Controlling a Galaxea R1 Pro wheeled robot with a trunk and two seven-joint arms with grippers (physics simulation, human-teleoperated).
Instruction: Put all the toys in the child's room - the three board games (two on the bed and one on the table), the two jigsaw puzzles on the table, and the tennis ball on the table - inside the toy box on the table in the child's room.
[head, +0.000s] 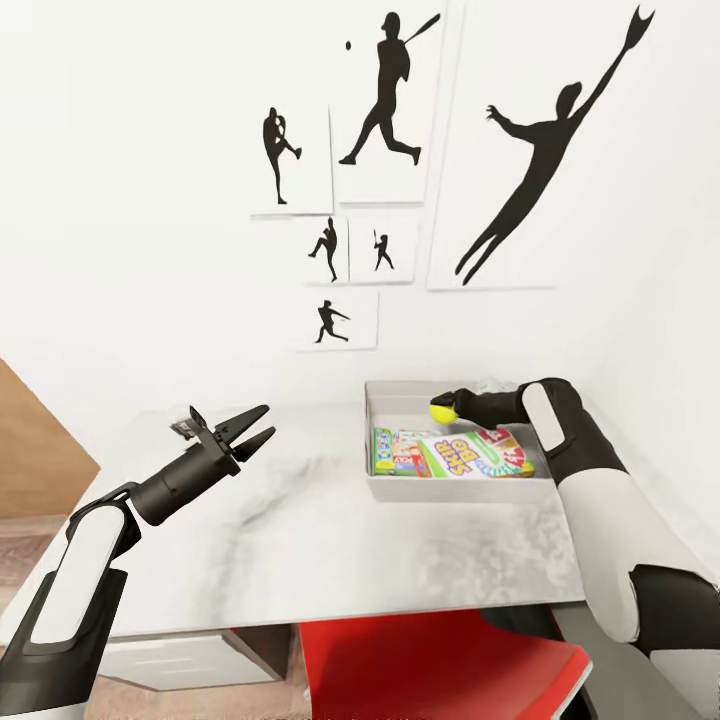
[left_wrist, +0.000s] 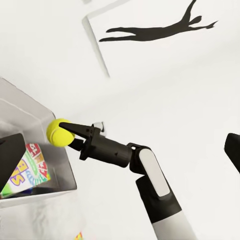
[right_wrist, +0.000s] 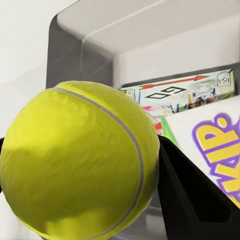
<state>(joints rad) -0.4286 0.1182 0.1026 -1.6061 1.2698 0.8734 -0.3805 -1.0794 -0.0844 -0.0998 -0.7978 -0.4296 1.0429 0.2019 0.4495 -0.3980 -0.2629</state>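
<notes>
surface: pale marbled counter | on it: light-grey toy box, at 2 o'clock near the wall | box rests flat on the top

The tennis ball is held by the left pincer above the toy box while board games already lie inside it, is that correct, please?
Not quite: the right pincer, not the left, holds the tennis ball above the toy box, as the head view shows. The board games do lie inside it.
</notes>
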